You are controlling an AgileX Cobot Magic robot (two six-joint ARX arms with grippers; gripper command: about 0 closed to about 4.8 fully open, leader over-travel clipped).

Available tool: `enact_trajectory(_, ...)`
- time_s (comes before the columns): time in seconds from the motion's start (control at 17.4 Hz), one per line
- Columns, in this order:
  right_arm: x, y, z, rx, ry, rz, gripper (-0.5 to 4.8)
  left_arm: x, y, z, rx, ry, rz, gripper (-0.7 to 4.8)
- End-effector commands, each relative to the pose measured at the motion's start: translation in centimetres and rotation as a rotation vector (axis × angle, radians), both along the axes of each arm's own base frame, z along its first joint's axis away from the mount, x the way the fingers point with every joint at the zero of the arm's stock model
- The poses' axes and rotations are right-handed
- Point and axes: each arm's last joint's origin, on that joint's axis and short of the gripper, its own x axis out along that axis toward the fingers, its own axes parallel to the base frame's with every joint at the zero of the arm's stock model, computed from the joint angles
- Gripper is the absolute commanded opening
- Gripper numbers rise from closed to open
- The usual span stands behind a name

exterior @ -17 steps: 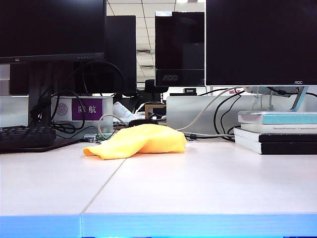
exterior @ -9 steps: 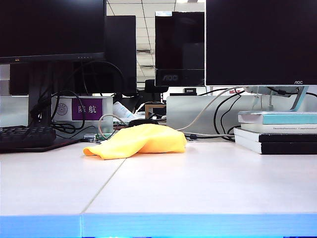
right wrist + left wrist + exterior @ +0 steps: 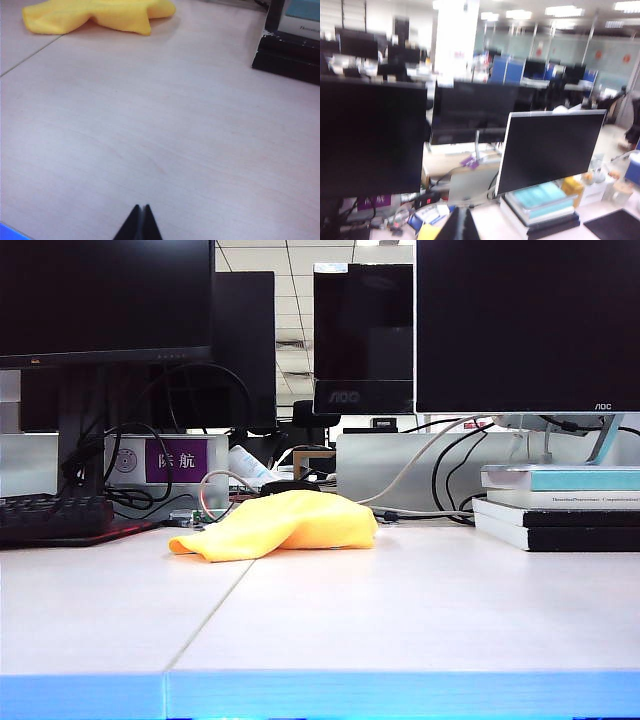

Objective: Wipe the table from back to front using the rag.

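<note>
Fingers pressed together on both grippers — nothing held.
The right gripper [image 3: 140,207] hangs above the bare table [image 3: 165,135] near its front edge, well apart from the rag [image 3: 282,524]. The rag lies crumpled at the back, across the seam, by the cables [image 3: 420,475]. The left gripper [image 3: 459,216] points level toward monitors [image 3: 547,147] — beside stacked books [image 3: 555,505].
</note>
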Motion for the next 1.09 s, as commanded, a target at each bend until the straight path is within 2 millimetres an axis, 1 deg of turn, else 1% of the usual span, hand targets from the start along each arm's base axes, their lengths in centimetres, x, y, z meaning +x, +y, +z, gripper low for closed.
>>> enact_trajectory(0.06, 0.0, 0.0, 0.2, 0.010, -0.012, 0.000, 0.00, 2.1, -0.9, 0.1, -0.066, -0.123, 0.013, -0.06)
enact_trajectory(0.11, 0.0, 0.0, 0.2, 0.009, -0.012, 0.001, 0.00, 2.6, -1.2, -0.6, -0.075, -0.142, 0.012, -0.06)
enact_trajectory(0.23, 0.0, 0.0, 0.2, 0.009, -0.012, 0.000, 0.00, 4.4, -2.0, -3.8, -0.072, -0.140, 0.020, -0.06)
enact_trajectory(0.29, 0.0, 0.0, 0.2, 0.009, -0.012, 0.001, 0.00, 6.0, -2.8, -6.9, -0.023, -0.098, 0.045, -0.06)
enact_trajectory(0.34, 0.0, 0.0, 0.2, 0.010, -0.012, 0.000, -0.01, 7.2, -3.3, -9.4, 0.018, -0.061, 0.080, -0.06)
enact_trajectory(0.4, 0.0, 0.0, 0.2, 0.010, -0.012, 0.001, -0.01, 8.0, -3.5, -11.1, 0.043, -0.037, 0.101, -0.06)
enact_trajectory(0.46, 0.0, 0.0, 0.2, 0.009, -0.012, 0.000, -0.01, 9.2, -3.9, -14.1, 0.062, 0.009, 0.144, -0.06)
enact_trajectory(0.52, 0.0, 0.0, 0.2, 0.009, -0.012, 0.000, -0.01, 10.0, -4.0, -16.1, 0.072, 0.033, 0.166, -0.06)
enact_trajectory(0.57, 0.0, 0.0, 0.2, 0.010, -0.012, 0.000, 0.00, 11.4, -4.3, -20.1, 0.087, 0.067, 0.183, -0.06)
enact_trajectory(0.63, 0.0, 0.0, 0.2, 0.010, -0.012, 0.001, 0.00, 12.1, -4.3, -22.7, 0.094, 0.091, 0.197, -0.06)
enact_trajectory(0.69, 0.0, 0.0, 0.2, 0.009, -0.012, 0.001, 0.00, 12.6, -4.3, -24.8, 0.098, 0.106, 0.215, -0.06)
enact_trajectory(0.8, 0.0, 0.0, 0.2, 0.009, -0.012, 0.001, -0.01, 12.9, -4.1, -28.0, 0.098, 0.116, 0.253, -0.06)
enact_trajectory(0.86, 0.0, 0.0, 0.2, 0.010, -0.012, 0.001, 0.00, 12.9, -3.9, -30.3, 0.098, 0.122, 0.285, -0.06)
enact_trajectory(0.92, 0.0, 0.0, 0.2, 0.009, -0.012, 0.001, 0.00, 12.8, -3.7, -31.7, 0.097, 0.129, 0.311, -0.06)
enact_trajectory(1.03, 0.0, 0.0, 0.2, 0.009, -0.012, 0.000, -0.01, 12.8, -3.4, -33.5, 0.093, 0.141, 0.339, -0.06)
enact_trajectory(1.09, 0.0, 0.0, 0.2, 0.009, -0.012, 0.000, 0.00, 12.9, -3.3, -34.1, 0.091, 0.148, 0.358, -0.06)
